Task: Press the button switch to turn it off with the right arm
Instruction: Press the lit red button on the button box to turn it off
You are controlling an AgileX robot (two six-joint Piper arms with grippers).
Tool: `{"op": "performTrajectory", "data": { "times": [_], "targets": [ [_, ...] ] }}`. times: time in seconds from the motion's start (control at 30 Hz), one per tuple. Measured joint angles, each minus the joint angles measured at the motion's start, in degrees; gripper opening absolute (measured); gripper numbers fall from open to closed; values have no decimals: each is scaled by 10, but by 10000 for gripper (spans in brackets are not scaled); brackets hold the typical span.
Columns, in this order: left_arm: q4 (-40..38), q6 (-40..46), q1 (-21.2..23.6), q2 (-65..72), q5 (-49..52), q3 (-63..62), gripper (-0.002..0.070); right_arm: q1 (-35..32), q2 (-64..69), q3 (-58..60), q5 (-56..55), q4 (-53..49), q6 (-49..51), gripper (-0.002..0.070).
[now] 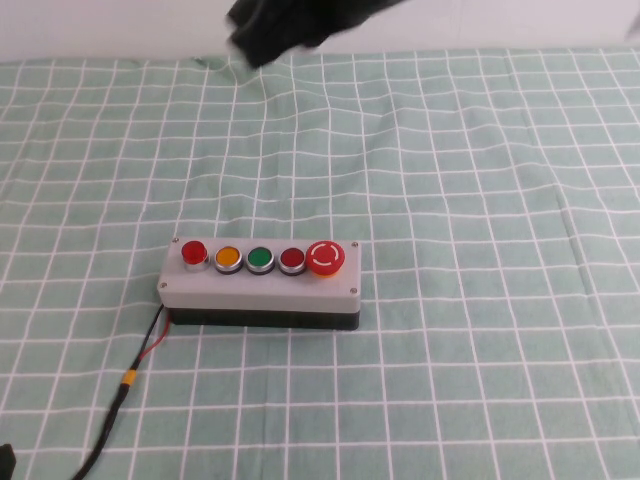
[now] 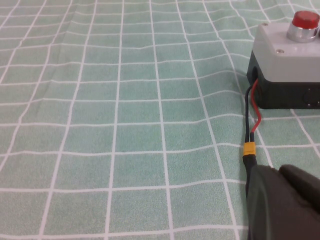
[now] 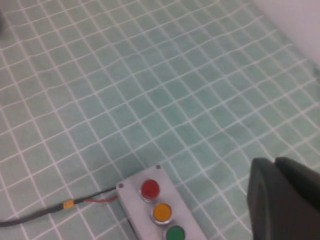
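On the green-checked bench the grey switch box sits well apart from the raised right end effector and near the low left end effector, with its row of buttons untouched, though I cannot tell either grip's state.

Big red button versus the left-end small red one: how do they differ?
Big red button is wider, white-marked, at the right end; small red button is plain, metal-ringed. Both top the grey box. Left gripper is by the cable; right gripper hovers clear of it.
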Motion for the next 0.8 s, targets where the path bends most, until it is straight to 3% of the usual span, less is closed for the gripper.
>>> {"op": "performTrajectory", "data": {
  "times": [0.17,0.33,0.8],
  "targets": [
    [0,0,0,0,0,0,-3,-1,-95,0,52,-94,108,-12],
    [0,0,0,0,0,0,-3,-1,-190,58,61,-137,148,-12],
    [0,0,0,0,0,0,-3,-1,-551,552,-66,-132,198,-12]
  ]
}}
